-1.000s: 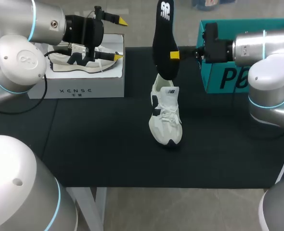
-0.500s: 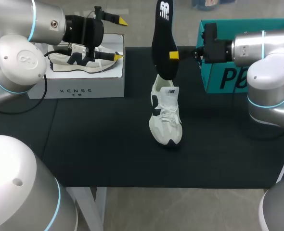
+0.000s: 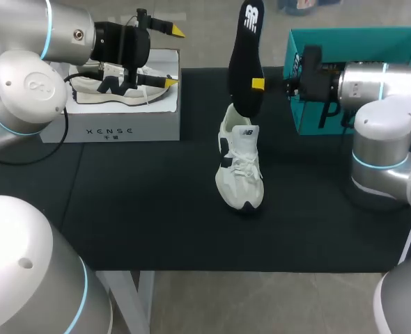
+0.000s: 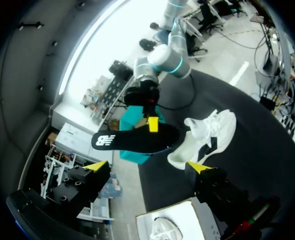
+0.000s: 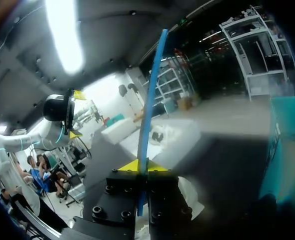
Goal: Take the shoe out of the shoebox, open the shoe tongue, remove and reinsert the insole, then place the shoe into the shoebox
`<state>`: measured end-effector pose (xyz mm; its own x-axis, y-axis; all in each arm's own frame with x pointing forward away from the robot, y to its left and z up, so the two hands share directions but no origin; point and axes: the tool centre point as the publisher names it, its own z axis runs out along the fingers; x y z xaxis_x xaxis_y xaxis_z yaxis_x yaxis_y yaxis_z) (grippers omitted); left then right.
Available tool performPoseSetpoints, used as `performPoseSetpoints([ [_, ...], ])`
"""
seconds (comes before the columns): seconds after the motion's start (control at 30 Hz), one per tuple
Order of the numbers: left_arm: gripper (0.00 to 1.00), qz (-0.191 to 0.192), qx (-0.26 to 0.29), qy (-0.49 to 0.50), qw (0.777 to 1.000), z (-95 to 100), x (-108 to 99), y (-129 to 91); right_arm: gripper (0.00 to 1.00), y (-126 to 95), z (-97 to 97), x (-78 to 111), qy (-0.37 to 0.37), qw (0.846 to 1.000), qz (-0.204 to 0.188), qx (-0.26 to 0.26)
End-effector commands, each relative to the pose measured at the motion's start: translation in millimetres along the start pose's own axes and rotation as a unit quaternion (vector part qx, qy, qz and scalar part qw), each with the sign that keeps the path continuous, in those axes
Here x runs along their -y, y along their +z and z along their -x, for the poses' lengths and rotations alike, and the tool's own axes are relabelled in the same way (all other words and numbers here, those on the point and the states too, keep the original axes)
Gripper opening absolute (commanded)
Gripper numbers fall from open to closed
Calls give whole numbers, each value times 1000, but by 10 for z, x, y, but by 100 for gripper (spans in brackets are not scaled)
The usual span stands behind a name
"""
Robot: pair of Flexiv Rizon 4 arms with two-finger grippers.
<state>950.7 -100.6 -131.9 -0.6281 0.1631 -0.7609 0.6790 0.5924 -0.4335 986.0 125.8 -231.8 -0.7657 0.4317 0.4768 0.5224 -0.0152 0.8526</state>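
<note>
My right gripper [image 3: 256, 84] is clamped on the black insole [image 3: 246, 49], holding it upright just above the heel opening of the white shoe [image 3: 239, 170] on the table [image 3: 143, 209]. My left gripper [image 3: 173, 57], its 2 fingers apart, hovers over the white shoebox [image 3: 111, 129].

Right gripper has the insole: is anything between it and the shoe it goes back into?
Nothing visible. The insole, pinched in the right gripper, hangs upright with its lower end right at the heel opening of the shoe. The left gripper is open, off to the side over the white shoebox.
</note>
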Motion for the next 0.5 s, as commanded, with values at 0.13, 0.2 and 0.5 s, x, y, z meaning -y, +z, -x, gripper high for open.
performPoseSetpoints([
  [0.13,100,1,-2,0,1000,7,2,6,0,225,114,186,-1,1000,28,-6],
  [0.2,100,1,-2,0,1000,7,2,6,0,251,135,234,-3,1000,30,-7],
  [0.5,100,1,-2,0,1000,7,2,6,0,278,323,451,-3,999,33,-29],
])
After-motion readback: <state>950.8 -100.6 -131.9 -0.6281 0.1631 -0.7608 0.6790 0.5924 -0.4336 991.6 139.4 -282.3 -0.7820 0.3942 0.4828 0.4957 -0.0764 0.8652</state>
